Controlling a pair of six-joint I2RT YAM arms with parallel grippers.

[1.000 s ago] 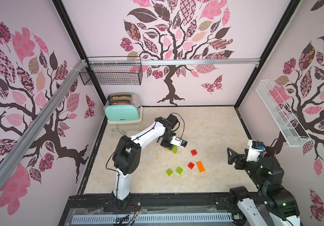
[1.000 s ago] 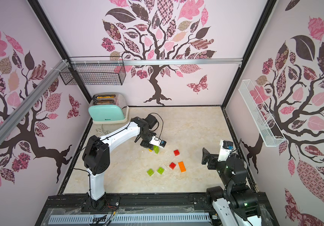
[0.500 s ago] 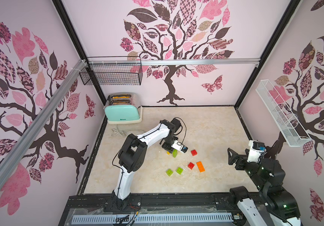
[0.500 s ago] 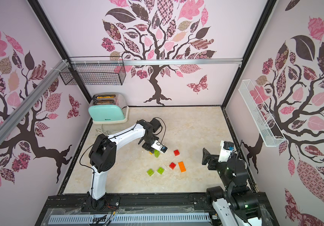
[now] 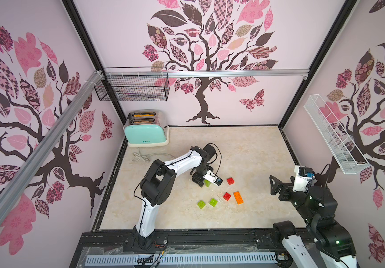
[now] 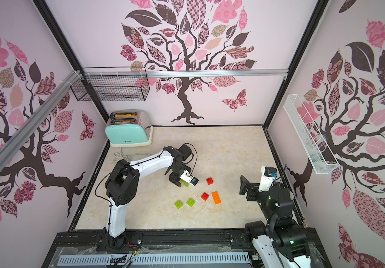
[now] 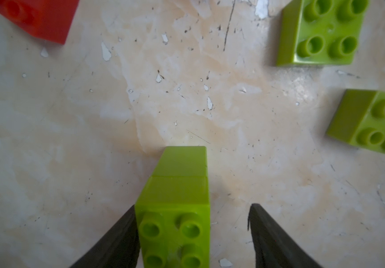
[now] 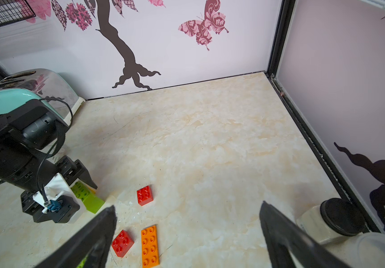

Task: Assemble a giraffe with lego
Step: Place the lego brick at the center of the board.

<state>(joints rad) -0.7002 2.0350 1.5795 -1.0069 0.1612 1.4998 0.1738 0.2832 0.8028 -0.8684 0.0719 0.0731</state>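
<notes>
A stack of two joined lime-green lego bricks stands on the floor, studs up, between the fingers of my left gripper. The gripper is open: one finger touches the stack and the other stands clear of it. In both top views the left gripper hangs over this stack. A yellow sliver shows behind it. Two small green bricks, two red bricks and a long orange brick lie loose nearby. My right gripper is open and empty, raised at the right. No assembled giraffe shows.
A mint toaster with its cord stands in the back left corner. A black wire basket hangs on the back wall and a white wire rack on the right wall. A black-lidded jar sits by the right wall.
My left gripper has come down a little towards the front with the green stack and its jaws have opened, letting go of it. The right arm has not moved.
</notes>
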